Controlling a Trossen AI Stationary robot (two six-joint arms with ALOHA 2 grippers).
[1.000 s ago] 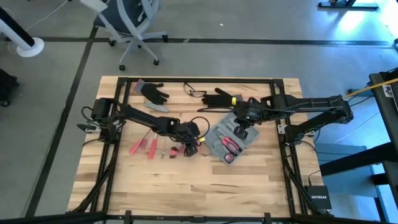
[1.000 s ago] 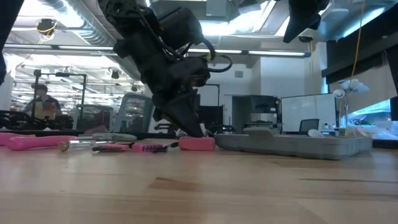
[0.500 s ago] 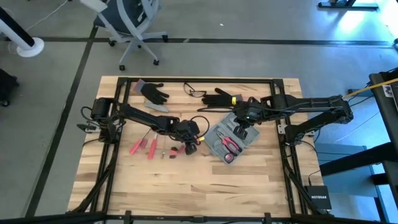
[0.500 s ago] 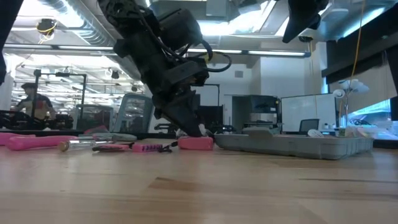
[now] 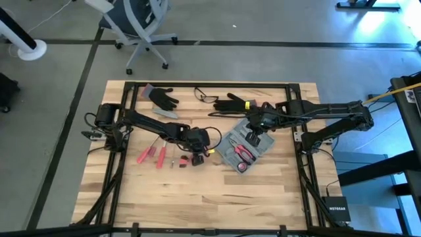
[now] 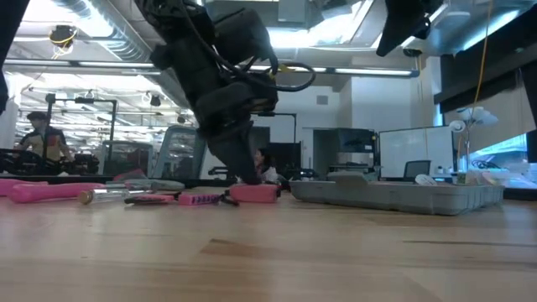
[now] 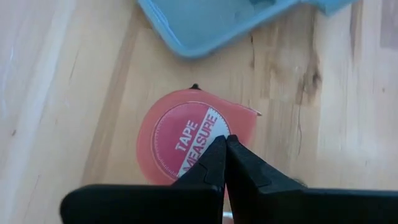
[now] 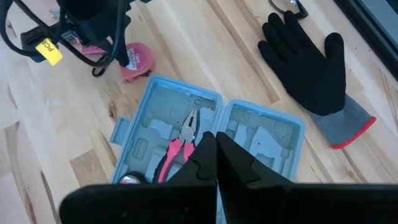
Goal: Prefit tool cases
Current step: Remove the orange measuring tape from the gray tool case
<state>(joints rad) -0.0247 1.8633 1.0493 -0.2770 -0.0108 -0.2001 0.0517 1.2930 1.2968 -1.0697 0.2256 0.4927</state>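
High view first: the tool case (image 5: 245, 148) lies open near the middle of the wooden desk (image 5: 197, 197), set at a slant, with red-handled pliers (image 5: 245, 154) seated in one half. Left hand (image 5: 200, 155) is down low just beside the case's left edge, fingers clenched together with nothing between them, and the left wrist view puts those closed tips right over a round red tape measure (image 7: 189, 134), its label plain to read, with a corner of the blue case (image 7: 211, 22) close by. Right hand (image 5: 255, 135) hovers above the open case, also clenched on nothing; its own wrist view looks down past the shut fingers (image 8: 214, 155) onto the grey moulded slots and the pliers (image 8: 177, 146). A black glove (image 8: 308, 65) with a grey cuff lies just beyond the case, a second glove (image 5: 160, 99) sits towards the far left of the desk, and safety glasses (image 5: 205, 97) rest between the two. Loose red-handled tools (image 5: 152, 154) lie in a row left of the left hand. Low view shows the tape measure (image 6: 254, 193) on the boards beside the case (image 6: 394, 195).
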